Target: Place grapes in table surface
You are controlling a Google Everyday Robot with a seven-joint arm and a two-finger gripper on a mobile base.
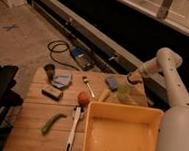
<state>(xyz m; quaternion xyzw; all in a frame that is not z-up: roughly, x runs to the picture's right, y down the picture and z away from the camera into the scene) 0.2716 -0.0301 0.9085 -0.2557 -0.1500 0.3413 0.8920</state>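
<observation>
Apparently I am hovering my gripper (131, 79) above the table (31, 115), far right side, grip impossible to tell, next needing grapes set down gently.

no readable text, no labels, no brands, no numbers or signs

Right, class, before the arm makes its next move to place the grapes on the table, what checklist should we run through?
1. Tool at far right edge of table surface, beside pale green lump: ok.
2. Grapes in view: cannot tell.
3. Grapes held by tool: cannot tell.
4. Bare planks at near left: ok.
5. Yellow tub apart from tool: ok.
</observation>
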